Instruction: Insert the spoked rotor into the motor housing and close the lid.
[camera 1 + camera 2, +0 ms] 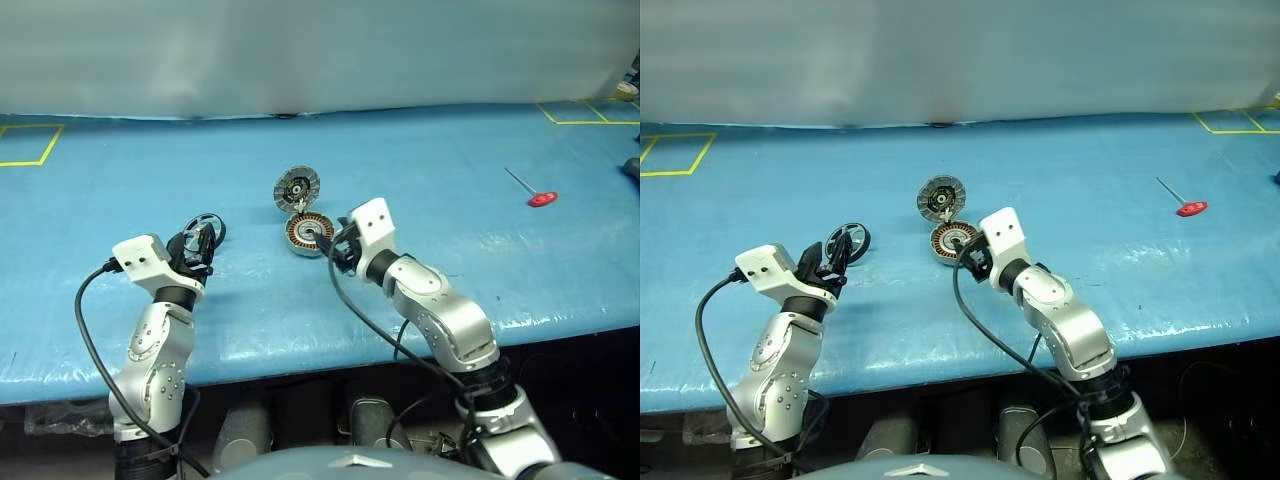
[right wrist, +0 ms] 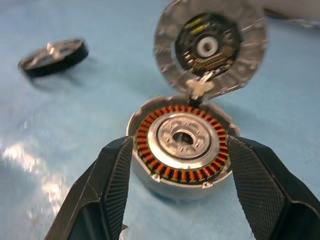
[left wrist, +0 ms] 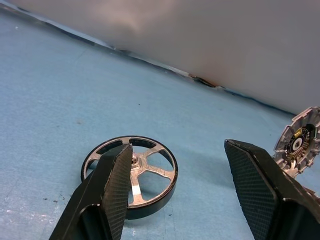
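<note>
The left gripper (image 1: 203,243) is sitting nearest the camera on the left, its two black fingers (image 3: 107,187) standing wide apart and holding nothing. Just beyond its fingertips the spoked rotor (image 3: 131,173) is resting at a tilt on the blue table cover (image 1: 450,150), its dark rim and silver spokes turned toward the gripper; in the left wrist view one finger is overlapping the rotor's near edge, but whether it is touching the rim is not clear. Moving rightward, the motor housing (image 2: 181,145) is resting on the cover near the table's middle, its ring of copper windings showing around a silver centre. The lid (image 2: 210,47) is standing open, joined at the housing's far edge and tilted up so that its inner face of grey segments and dark centre is showing. The right gripper (image 2: 180,187) is reaching in from the right toward the housing, its jaws spread wide, with one finger on either side of the housing's near wall and no grip closed on it. Far off to the right, a red-handled tool (image 1: 536,193) is lying on the cover, well apart from everything else.
</note>
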Action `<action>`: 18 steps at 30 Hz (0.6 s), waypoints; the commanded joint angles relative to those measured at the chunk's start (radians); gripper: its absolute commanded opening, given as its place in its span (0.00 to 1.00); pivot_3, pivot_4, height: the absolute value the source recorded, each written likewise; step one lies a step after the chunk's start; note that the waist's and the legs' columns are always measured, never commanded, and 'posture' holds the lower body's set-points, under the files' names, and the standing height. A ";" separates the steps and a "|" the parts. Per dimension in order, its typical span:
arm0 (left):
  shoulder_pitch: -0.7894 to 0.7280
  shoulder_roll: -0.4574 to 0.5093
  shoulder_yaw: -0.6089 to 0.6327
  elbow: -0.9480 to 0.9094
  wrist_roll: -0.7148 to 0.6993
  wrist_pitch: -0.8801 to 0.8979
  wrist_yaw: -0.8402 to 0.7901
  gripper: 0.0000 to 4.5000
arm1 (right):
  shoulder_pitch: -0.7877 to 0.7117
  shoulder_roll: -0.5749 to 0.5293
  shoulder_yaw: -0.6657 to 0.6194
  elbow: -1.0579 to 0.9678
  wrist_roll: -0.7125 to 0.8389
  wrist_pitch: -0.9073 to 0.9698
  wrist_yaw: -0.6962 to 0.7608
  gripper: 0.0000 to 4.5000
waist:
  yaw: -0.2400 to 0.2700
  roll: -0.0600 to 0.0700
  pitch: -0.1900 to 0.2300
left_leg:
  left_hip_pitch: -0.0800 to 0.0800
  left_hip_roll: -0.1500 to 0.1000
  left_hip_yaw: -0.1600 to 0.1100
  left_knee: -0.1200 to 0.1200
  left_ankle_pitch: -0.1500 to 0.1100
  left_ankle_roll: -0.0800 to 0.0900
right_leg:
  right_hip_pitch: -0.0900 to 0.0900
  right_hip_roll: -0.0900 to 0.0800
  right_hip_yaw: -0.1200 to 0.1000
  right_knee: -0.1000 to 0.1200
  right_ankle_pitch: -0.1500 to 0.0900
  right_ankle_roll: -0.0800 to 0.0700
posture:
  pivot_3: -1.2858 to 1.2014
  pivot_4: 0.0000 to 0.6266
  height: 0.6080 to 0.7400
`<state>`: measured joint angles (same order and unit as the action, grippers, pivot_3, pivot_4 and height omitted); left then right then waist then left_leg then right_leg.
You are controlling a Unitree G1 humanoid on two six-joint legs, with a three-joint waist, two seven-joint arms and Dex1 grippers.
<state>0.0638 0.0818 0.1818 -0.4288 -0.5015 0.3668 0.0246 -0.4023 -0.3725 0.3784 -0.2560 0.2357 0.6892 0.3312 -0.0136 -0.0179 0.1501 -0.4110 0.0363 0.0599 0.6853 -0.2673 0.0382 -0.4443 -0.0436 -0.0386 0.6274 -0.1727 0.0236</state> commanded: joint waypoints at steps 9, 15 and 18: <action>0.091 0.118 -0.130 -0.063 0.226 -0.072 -0.093 0.71 | -0.352 -0.130 0.291 0.245 -0.257 -0.154 0.438 0.70 | 0.002 0.000 0.000 | 0.000 0.000 0.000 -0.001 0.000 0.000 | -0.001 0.001 0.000 0.000 -0.001 -0.001 | 0.52 0.24 1.00; 0.156 0.171 -0.208 -0.061 0.346 -0.210 -0.167 0.71 | -0.454 -0.090 0.330 0.401 -0.351 -0.263 0.547 0.70 | 0.003 0.000 0.000 | -0.001 0.002 0.000 -0.001 0.000 0.000 | -0.001 -0.001 -0.001 0.000 -0.001 -0.002 | 0.52 0.24 1.00; 0.188 0.177 -0.227 -0.062 0.372 -0.282 -0.205 0.71 | -0.468 -0.067 0.324 0.436 -0.375 -0.293 0.584 0.70 | 0.003 0.000 0.000 | -0.001 0.003 0.000 -0.002 0.000 0.000 | -0.001 -0.001 -0.001 0.000 0.001 -0.004 | 0.52 0.24 1.00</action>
<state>0.2476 0.2498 -0.0335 -0.4437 -0.1525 0.1394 -0.1592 -0.8497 -0.4503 0.7165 0.1836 -0.1244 0.4240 0.8937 -0.0108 -0.0174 0.1505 -0.4117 0.0392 0.0602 0.6836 -0.2675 0.0382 -0.4457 -0.0451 -0.0395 0.6270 -0.1708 0.0176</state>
